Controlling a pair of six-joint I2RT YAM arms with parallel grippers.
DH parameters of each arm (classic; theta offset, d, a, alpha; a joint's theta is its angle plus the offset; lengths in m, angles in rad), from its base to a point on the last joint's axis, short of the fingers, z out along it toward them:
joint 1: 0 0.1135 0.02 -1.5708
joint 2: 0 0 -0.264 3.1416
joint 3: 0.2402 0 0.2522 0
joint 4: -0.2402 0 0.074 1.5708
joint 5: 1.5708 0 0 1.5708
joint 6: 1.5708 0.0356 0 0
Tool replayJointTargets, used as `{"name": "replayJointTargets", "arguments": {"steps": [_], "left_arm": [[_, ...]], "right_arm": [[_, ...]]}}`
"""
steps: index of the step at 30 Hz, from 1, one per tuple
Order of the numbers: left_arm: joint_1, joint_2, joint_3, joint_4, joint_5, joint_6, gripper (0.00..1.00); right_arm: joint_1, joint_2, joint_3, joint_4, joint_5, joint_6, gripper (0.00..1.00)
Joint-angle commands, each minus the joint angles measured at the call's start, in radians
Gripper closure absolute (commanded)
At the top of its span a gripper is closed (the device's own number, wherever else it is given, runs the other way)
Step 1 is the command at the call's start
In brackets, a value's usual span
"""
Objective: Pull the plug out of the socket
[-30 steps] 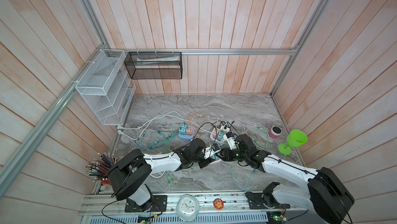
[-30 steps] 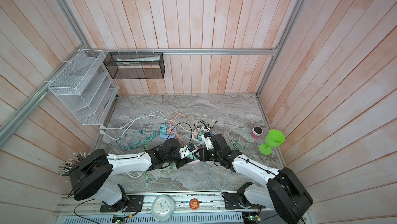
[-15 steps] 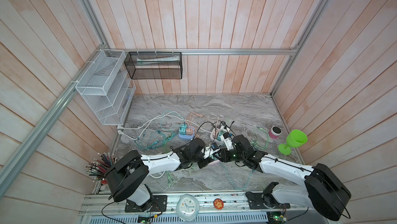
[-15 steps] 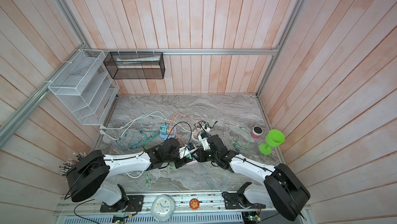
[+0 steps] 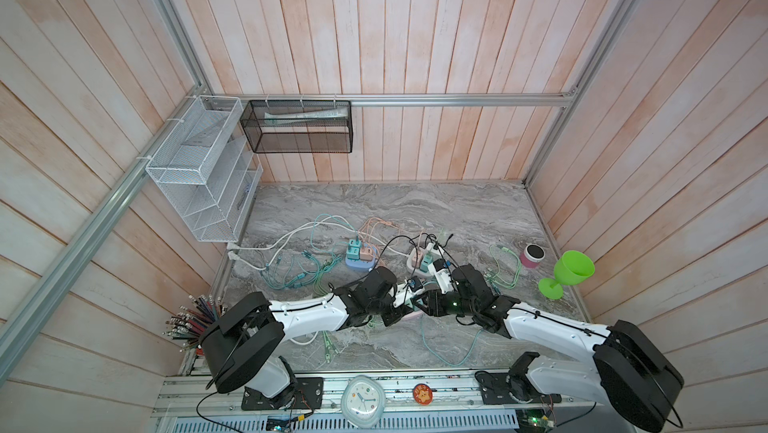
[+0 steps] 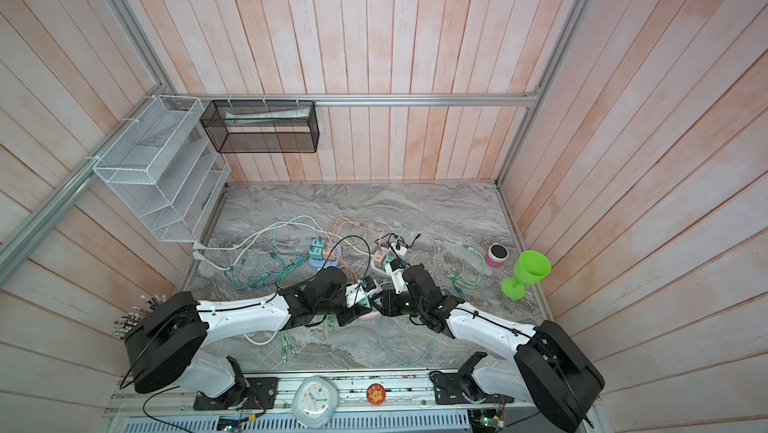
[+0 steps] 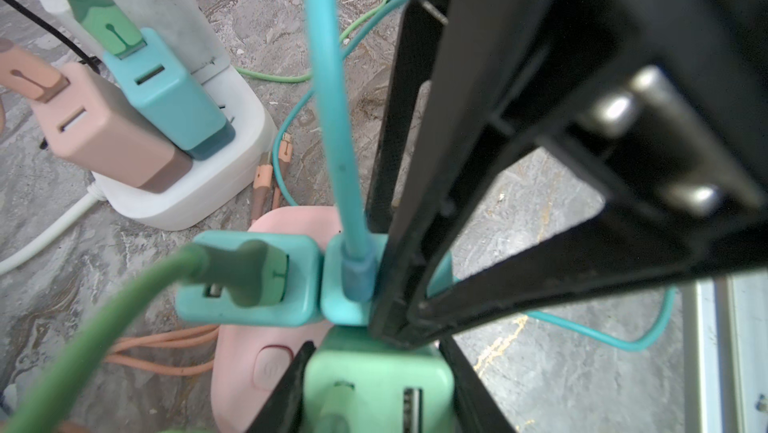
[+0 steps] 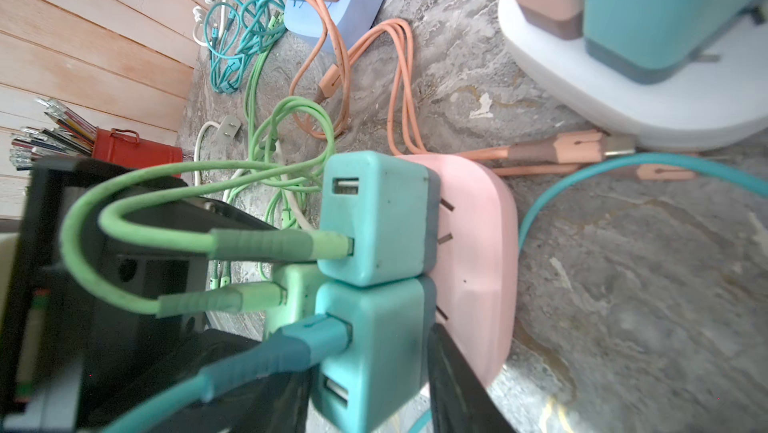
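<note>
The socket is a pink power strip (image 7: pixel 249 368) (image 8: pixel 478 244) lying near the front middle of the table, mostly hidden under both grippers in both top views (image 5: pixel 409 315) (image 6: pixel 370 315). Three plugs stand in it. My left gripper (image 7: pixel 376 368) (image 5: pixel 404 307) is shut on the mint green plug (image 7: pixel 374 381) (image 8: pixel 297 285), one black finger on each side. My right gripper (image 8: pixel 365 360) (image 5: pixel 423 306) brackets the teal plug (image 8: pixel 374 347) (image 7: pixel 332 306) that carries the teal cable, one finger against its base. A second teal plug (image 8: pixel 374 210) with a green cable stands beside it.
A white power strip (image 5: pixel 417 262) and a blue one (image 5: pixel 357 263), both with chargers, lie just behind. Tangled teal, green and orange cables (image 5: pixel 299 273) spread to the left. A pink cup (image 5: pixel 533 255) and a green goblet (image 5: pixel 571 271) stand at the right, a pencil holder (image 5: pixel 195 318) front left.
My right gripper has hardly moved and is still at the pink socket, beside the left gripper. The left arm has hardly moved.
</note>
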State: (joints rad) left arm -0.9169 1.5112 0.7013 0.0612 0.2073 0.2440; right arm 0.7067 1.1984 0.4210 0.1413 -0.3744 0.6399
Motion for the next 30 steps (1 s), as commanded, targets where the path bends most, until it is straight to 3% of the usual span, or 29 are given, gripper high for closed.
{"name": "replayJointTargets", "arguments": {"steps": [1, 5, 10, 19, 30], "left_arm": [[0.007, -0.05, 0.045, 0.072, -0.019, 0.016, 0.84], [0.007, -0.043, 0.068, 0.07, -0.02, 0.012, 0.84], [0.006, -0.046, 0.121, 0.029, -0.016, 0.012, 0.84], [0.0, -0.034, 0.118, 0.01, -0.035, -0.003, 0.84], [0.024, -0.127, 0.032, -0.016, -0.125, -0.059, 0.85]], "right_arm": [[0.002, -0.004, -0.045, -0.194, 0.077, 0.013, 0.55], [0.002, -0.018, -0.042, -0.194, 0.1, 0.016, 0.61], [0.006, 0.066, -0.025, -0.213, 0.081, -0.02, 0.67], [0.013, 0.102, -0.002, -0.235, 0.115, -0.037, 0.68], [0.013, 0.052, -0.035, -0.227, 0.208, 0.018, 0.68]]}}
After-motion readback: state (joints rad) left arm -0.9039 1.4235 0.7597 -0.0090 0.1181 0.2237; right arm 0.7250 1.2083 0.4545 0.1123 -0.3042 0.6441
